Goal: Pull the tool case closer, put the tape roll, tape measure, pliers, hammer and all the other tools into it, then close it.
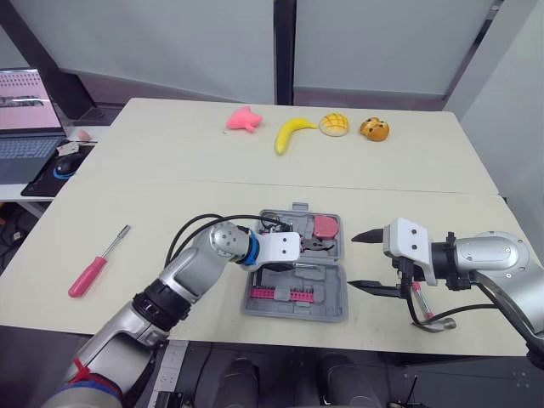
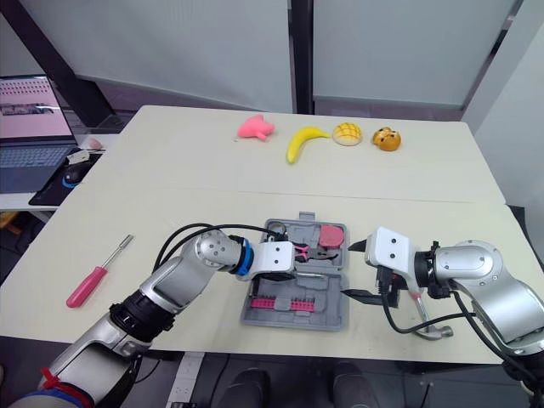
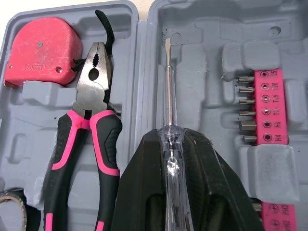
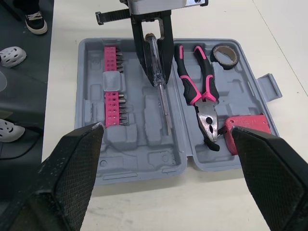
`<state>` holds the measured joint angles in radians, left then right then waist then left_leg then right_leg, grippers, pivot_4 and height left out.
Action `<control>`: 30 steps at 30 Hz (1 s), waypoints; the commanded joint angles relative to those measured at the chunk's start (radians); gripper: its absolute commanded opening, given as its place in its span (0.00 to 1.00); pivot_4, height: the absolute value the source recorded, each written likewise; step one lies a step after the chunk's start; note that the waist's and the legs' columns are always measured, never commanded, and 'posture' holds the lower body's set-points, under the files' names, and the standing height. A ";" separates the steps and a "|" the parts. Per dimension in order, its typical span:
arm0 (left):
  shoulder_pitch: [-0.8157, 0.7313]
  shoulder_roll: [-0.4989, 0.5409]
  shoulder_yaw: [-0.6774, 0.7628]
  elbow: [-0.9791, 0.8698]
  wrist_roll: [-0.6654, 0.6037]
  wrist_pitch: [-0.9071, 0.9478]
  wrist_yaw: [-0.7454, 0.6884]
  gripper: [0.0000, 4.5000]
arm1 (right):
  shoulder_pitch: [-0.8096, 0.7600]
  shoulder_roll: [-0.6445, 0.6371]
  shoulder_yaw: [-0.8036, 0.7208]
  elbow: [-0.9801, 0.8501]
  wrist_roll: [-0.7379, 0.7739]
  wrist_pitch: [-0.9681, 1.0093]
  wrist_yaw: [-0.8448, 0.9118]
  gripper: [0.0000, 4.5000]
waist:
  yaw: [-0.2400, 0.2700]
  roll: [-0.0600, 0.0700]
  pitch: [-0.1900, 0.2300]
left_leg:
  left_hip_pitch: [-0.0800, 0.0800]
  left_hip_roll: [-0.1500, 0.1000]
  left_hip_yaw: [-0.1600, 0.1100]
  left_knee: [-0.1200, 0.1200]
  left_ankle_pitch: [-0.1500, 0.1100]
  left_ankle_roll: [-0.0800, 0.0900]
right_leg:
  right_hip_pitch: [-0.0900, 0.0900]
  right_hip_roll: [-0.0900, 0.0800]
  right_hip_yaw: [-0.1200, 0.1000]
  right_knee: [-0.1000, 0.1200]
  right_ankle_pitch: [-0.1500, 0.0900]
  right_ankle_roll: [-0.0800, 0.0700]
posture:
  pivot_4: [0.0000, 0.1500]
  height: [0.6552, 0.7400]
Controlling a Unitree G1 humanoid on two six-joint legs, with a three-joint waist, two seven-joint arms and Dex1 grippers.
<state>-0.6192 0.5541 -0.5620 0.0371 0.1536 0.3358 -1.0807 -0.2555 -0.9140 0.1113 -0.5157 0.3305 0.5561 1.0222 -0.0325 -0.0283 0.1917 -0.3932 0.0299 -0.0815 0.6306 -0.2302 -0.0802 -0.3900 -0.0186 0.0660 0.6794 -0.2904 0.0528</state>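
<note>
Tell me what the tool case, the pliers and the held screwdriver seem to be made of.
Tool case: grey moulded plastic, matt, by its formed recesses. Pliers: dull bare metal head; pink-and-black grips, probably rubbery. Screwdriver in the left pincer: see-through handle, likely hard plastic; shiny metal shaft.

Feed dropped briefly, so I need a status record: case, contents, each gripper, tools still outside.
case: grey plastic tool case, open
inside: pink tape measure, pink-and-black pliers, black tape roll, pink bit strips
left gripper: shut on clear-handled screwdriver, over case
right gripper: open, beside case
outside: pink-handled screwdriver, metal-headed hammer by right gripper
</note>
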 commanded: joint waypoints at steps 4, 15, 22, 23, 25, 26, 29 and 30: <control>-0.036 -0.029 -0.011 0.033 0.045 -0.045 -0.006 0.05 | -0.001 0.001 -0.009 -0.028 -0.002 -0.006 -0.011 1.00 | 0.000 0.000 0.000 | 0.000 0.000 0.000 0.000 0.000 0.000 | 0.000 0.000 0.000 0.000 0.000 0.000 | 1.00 1.00; -0.056 -0.070 -0.018 0.077 0.074 -0.074 -0.032 0.05 | 0.013 -0.006 -0.022 -0.019 -0.007 -0.022 -0.006 1.00 | 0.000 0.000 0.000 | 0.000 0.000 0.000 0.000 0.000 0.000 | 0.000 0.000 0.000 0.000 0.000 0.000 | 1.00 1.00; -0.039 -0.065 -0.022 0.060 0.084 -0.059 -0.043 0.05 | 0.015 -0.002 -0.017 -0.023 -0.007 -0.020 -0.008 1.00 | 0.000 0.000 0.000 | 0.000 0.000 0.000 0.000 0.000 0.000 | 0.000 0.000 0.000 0.000 0.000 0.000 | 1.00 1.00; -0.037 -0.065 -0.022 0.061 0.088 -0.059 -0.040 0.05 | 0.016 -0.001 -0.017 -0.024 -0.006 -0.021 -0.008 1.00 | 0.000 0.000 0.000 | 0.000 0.000 0.000 0.000 0.000 0.000 | 0.000 0.000 0.000 0.000 0.000 0.000 | 1.00 1.00; -0.037 -0.065 -0.021 0.065 0.096 -0.065 -0.034 0.05 | 0.017 -0.001 -0.017 -0.024 -0.006 -0.021 -0.008 1.00 | 0.000 0.000 0.000 | 0.000 0.000 0.000 0.000 0.000 0.000 | 0.000 0.000 0.000 0.000 0.000 0.000 | 1.00 1.00; -0.038 -0.067 -0.019 0.068 0.098 -0.066 -0.032 0.05 | 0.016 0.000 -0.017 -0.024 -0.006 -0.021 -0.008 1.00 | 0.000 0.000 0.000 | 0.000 0.000 0.000 0.000 0.000 0.000 | 0.000 0.000 0.000 0.000 0.000 0.000 | 1.00 1.00; -0.042 -0.071 -0.014 0.075 0.101 -0.068 -0.030 0.05 | 0.012 0.000 -0.016 -0.021 -0.006 -0.022 -0.007 1.00 | 0.000 0.000 0.000 | 0.000 0.000 0.000 0.000 0.000 0.000 | 0.000 0.000 0.000 0.000 0.000 0.000 | 1.00 1.00; -0.043 -0.072 -0.014 0.076 0.101 -0.069 -0.029 0.05 | 0.012 0.000 -0.015 -0.020 -0.007 -0.023 -0.007 1.00 | 0.000 0.000 0.000 | 0.000 0.000 0.000 0.000 0.000 0.000 | 0.000 0.000 0.000 0.000 0.000 0.000 | 1.00 1.00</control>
<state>-0.6575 0.4877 -0.5831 0.1266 0.2512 0.2771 -1.1138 -0.2390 -0.9124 0.1111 -0.5157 0.3262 0.5519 1.0201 -0.0322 -0.0283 0.1917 -0.3932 0.0297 -0.0817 0.6309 -0.2302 -0.0802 -0.3898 -0.0186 0.0660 0.6796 -0.2903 0.0528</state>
